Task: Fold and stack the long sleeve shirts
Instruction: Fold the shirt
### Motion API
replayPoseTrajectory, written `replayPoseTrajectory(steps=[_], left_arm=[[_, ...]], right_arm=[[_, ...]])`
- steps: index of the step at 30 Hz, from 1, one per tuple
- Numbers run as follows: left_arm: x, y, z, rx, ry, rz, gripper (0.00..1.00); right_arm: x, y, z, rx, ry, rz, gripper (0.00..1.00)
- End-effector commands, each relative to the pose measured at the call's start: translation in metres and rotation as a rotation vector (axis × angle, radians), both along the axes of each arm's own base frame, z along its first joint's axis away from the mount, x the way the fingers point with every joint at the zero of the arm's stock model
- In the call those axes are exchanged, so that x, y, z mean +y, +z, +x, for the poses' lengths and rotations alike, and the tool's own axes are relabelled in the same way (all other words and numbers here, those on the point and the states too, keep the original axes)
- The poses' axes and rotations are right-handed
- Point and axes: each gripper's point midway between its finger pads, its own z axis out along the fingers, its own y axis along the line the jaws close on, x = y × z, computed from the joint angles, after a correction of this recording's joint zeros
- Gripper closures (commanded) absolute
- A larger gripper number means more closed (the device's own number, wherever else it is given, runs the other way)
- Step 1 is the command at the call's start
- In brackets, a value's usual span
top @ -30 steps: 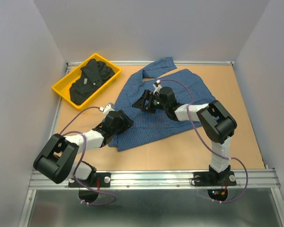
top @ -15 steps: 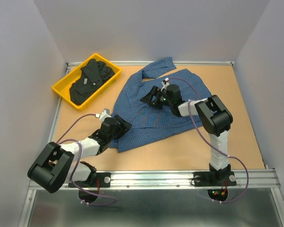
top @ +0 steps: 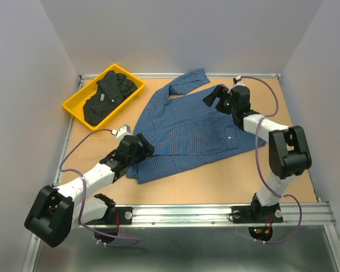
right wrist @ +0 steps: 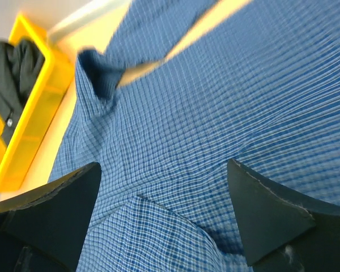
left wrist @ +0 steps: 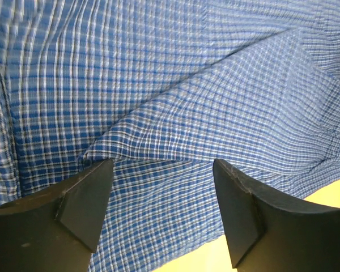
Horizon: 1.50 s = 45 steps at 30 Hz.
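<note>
The top view looks down from high behind the near edge onto the whole table (top: 215, 175); the left wrist view hangs close over the blue shirt (left wrist: 158, 85); the right wrist view, from higher up, looks across that shirt toward the yellow bin (right wrist: 34, 107), both also in the top view

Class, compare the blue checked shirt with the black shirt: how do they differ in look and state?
The blue shirt is checked; the black shirt is plain. The blue shirt lies spread on the table; the black shirt sits bunched in the yellow tray. Both are cloth.
</note>
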Motion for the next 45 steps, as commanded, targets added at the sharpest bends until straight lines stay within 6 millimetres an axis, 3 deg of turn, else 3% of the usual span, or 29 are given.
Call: replayPoseTrajectory(steps=[1,2,3,7,13,18,26,29,31,32,36,40,43,44,45], left_arm=[[0.012,0.035,0.011,-0.058,-0.021,0.126,0.16],[0.015,0.036,0.009,-0.047,-0.024,0.146,0.15],[0.014,0.044,0.013,-0.059,-0.028,0.156,0.14],[0.014,0.045,0.012,-0.031,-0.087,0.223,0.12],[0.011,0.048,0.013,-0.010,-0.130,0.251,0.10],[0.013,0.051,0.009,-0.014,-0.144,0.257,0.10],[0.015,0.041,-0.006,0.018,-0.162,0.238,0.10],[0.015,0.039,-0.011,0.019,-0.165,0.220,0.10],[0.009,0.037,-0.012,0.016,-0.179,0.190,0.10],[0.000,0.033,-0.018,0.034,-0.218,0.151,0.10],[-0.028,0.024,-0.033,0.076,-0.323,0.028,0.10],[-0.032,0.005,-0.043,0.125,-0.332,0.002,0.11],[-0.029,-0.007,-0.049,0.157,-0.324,0.004,0.17],[-0.028,-0.009,-0.051,0.164,-0.324,0.008,0.18],[-0.026,-0.015,-0.055,0.180,-0.325,0.012,0.19]], right_arm=[[-0.049,0.009,-0.022,-0.004,-0.113,-0.245,0.02],[-0.056,0.016,-0.028,0.002,-0.133,-0.256,0.02],[-0.063,0.011,-0.033,0.013,-0.147,-0.284,0.02],[-0.080,0.005,-0.044,0.060,-0.169,-0.382,0.03],[-0.099,-0.033,-0.079,0.221,-0.174,-0.485,0.14],[-0.112,-0.062,-0.120,0.365,-0.198,-0.522,0.28],[-0.132,-0.098,-0.187,0.588,-0.278,-0.537,0.30],[-0.134,-0.094,-0.195,0.576,-0.305,-0.519,0.27],[-0.128,-0.075,-0.188,0.512,-0.300,-0.475,0.22],[-0.117,-0.056,-0.180,0.447,-0.265,-0.423,0.19],[-0.099,-0.019,-0.168,0.337,-0.209,-0.334,0.12],[-0.092,-0.012,-0.170,0.327,-0.194,-0.286,0.12],[-0.068,-0.016,-0.182,0.350,-0.085,-0.194,0.14],[-0.060,-0.009,-0.182,0.318,-0.058,-0.153,0.15],[-0.044,-0.011,-0.194,0.335,0.010,-0.079,0.16]])
